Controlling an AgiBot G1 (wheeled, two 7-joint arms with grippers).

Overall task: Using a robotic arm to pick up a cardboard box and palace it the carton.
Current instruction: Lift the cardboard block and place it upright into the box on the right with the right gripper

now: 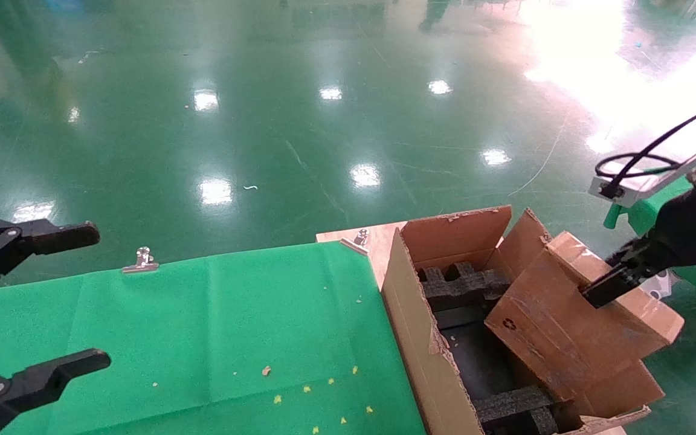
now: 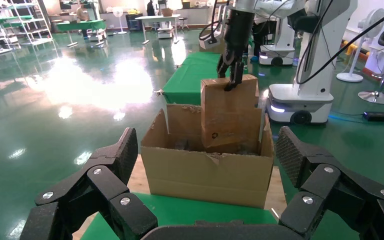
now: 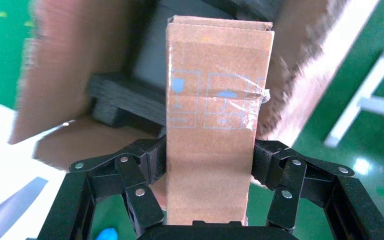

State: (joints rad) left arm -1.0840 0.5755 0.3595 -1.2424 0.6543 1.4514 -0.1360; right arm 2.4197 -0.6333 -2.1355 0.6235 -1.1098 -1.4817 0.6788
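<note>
A glossy green floor (image 1: 336,121) spreads around a worktop (image 1: 203,326) draped in green cloth, with bare wood showing at its far right corner.

Nearest, at the worktop's left edge, the left end effector (image 1: 91,296) sits idle with its black fingers spread wide and nothing between them.

Past it, at the worktop's right edge, stands the carton (image 1: 411,326), long and brown with ragged torn flaps and black foam blocks (image 1: 463,284) seated inside at both ends.

Over the carton's open top the right end effector (image 1: 605,290) is clenched on the cardboard box (image 1: 565,326), gripping it by its upper end. The right wrist view shows the fingers (image 3: 142,172) pressed against both broad sides of the box. The box hangs tilted, its lower end already down inside the carton toward the right-hand wall, its upper end well above the rim.

The step in hand looks like the lowering into the carton. To do it well, the arm should probably ease the box down into the clear gap between the foam blocks, levelling it so that it lies flat rather than wedging on a block or catching the torn right flap (image 1: 526,235). The grip is best kept firm until the box is supported from below, then let go and the arm raised straight up, clear of the flaps.
</note>
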